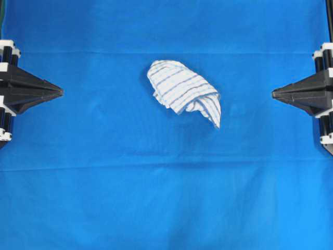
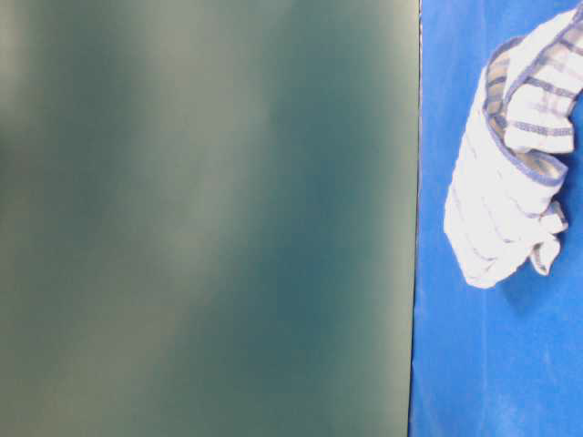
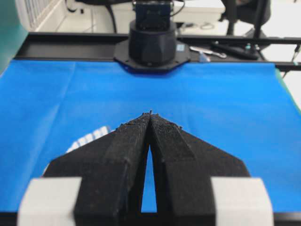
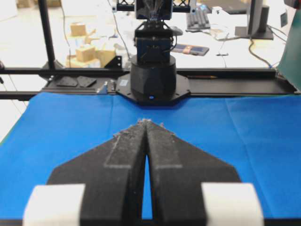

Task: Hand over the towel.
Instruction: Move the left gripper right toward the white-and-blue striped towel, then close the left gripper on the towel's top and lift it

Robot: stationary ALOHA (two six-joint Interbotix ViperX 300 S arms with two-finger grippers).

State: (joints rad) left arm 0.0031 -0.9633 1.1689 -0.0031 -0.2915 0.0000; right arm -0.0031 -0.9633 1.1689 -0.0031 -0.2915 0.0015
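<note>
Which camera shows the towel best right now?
The overhead view: the whole towel lies bunched on the blue cloth, between both shut grippers. Table-level crops its top edge; the left wrist view catches only a striped corner; the right wrist view shows none.

A blue cloth [image 1: 166, 208] covers the table; cardboard boxes [image 4: 87, 52] sit on the pale floor beyond.

The towel [image 3: 89, 138] is largely hidden behind the left gripper [image 3: 150, 114] in its wrist view and cut off by the table-level picture's right edge; a blurred green panel [image 2: 205, 218] fills that picture's left.
</note>
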